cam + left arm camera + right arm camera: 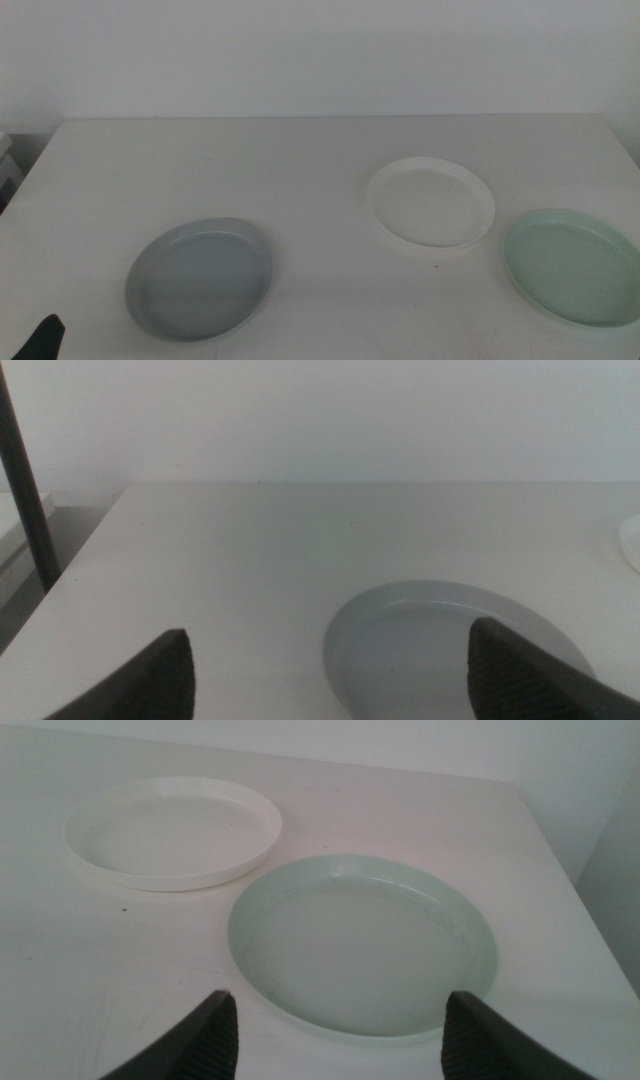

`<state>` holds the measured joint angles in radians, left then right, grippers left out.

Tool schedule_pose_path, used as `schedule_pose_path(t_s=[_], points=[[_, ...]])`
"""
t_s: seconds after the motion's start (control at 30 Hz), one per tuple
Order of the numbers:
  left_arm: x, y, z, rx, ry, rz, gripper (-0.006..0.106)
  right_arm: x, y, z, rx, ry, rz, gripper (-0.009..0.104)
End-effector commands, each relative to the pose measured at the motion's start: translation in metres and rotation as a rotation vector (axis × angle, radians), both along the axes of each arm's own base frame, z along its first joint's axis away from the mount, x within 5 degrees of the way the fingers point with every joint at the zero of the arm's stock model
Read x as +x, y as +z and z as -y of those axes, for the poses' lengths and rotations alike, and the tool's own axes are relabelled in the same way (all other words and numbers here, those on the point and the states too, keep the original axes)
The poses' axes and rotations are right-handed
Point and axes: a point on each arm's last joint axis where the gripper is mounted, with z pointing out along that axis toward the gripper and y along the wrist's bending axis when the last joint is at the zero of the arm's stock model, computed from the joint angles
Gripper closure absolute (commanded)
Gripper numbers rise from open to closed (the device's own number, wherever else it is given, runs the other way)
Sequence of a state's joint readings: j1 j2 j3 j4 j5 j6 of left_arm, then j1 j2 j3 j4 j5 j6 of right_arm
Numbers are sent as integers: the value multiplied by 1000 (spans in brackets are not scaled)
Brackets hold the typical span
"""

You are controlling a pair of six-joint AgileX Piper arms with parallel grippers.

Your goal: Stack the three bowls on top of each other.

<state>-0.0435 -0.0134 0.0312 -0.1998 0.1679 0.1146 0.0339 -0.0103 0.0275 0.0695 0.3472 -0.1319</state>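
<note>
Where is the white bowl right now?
In the middle view, the white bowl sits right of centre on the table, just beside the green bowl.

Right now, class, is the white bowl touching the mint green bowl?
Apart. The right wrist view shows a strip of bare table between the white bowl and the mint green bowl.

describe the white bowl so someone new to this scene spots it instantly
On the white table, look right of centre, farther back than the other two bowls. The white bowl sits there beside the mint green bowl; the grey bowl is far left. It alone nearly matches the tabletop.
</note>
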Motion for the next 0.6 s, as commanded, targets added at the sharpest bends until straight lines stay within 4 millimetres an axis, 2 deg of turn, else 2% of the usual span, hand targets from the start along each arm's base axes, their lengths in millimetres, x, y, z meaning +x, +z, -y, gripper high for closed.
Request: schedule_pose_path(t_s=[0.0, 0.03, 0.23, 0.57], points=[[-1, 9, -1, -13, 15, 95, -4, 0, 11, 0, 0, -4, 109, 43], [-1, 9, -1, -13, 15, 95, -4, 4, 27, 0, -2, -3, 87, 43], [-1, 9, -1, -13, 15, 95, -4, 22, 71, 0, -7, -3, 44, 43], [-1, 9, -1, -13, 15, 95, -4, 87, 136, -3, -2, -5, -39, 43]])
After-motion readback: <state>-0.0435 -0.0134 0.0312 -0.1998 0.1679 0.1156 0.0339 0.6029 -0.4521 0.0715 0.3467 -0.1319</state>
